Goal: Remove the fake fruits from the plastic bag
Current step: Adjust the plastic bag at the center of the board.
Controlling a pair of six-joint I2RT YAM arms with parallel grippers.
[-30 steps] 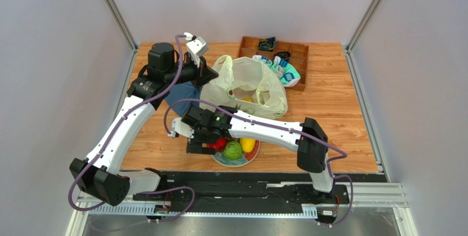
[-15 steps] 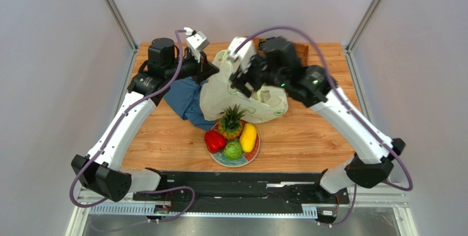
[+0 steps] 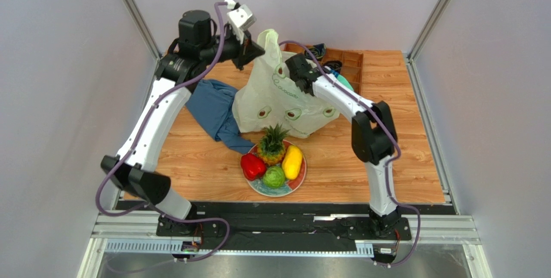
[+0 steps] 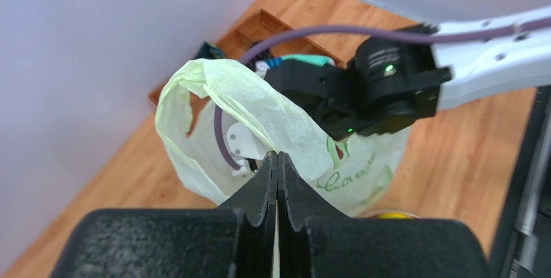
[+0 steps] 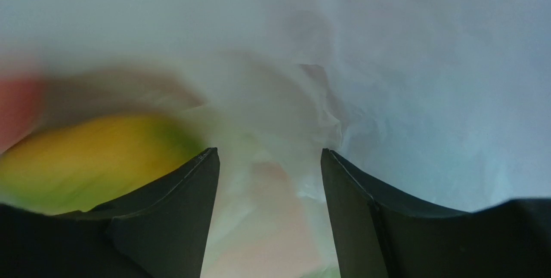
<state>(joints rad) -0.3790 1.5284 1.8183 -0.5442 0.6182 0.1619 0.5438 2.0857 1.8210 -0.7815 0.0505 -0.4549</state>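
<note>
One plastic bag (image 3: pixel 278 97) now hangs higher, its handle pinched in the left gripper's (image 4: pixel 277 162) pressed-together jaws; the right gripper (image 5: pixel 268 155), gone from the plate (image 3: pixel 257 189), is inside it, jaws spread about a pinkish blur (image 5: pixel 271 226); four fake fruits (image 3: pixel 272 152) lie plated, at least two likely left.

Bare tabletop (image 3: pixel 401 129) lies right of the plastic bag (image 3: pixel 278 97); a blue cloth (image 3: pixel 213 111) crowds its left, a wooden tray (image 3: pixel 352 62) its far side, a loaded plate (image 3: pixel 279 193) its near side.

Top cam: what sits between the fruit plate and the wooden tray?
The plastic bag, held up by the left gripper, right gripper inside it. Clear in the top view.
</note>
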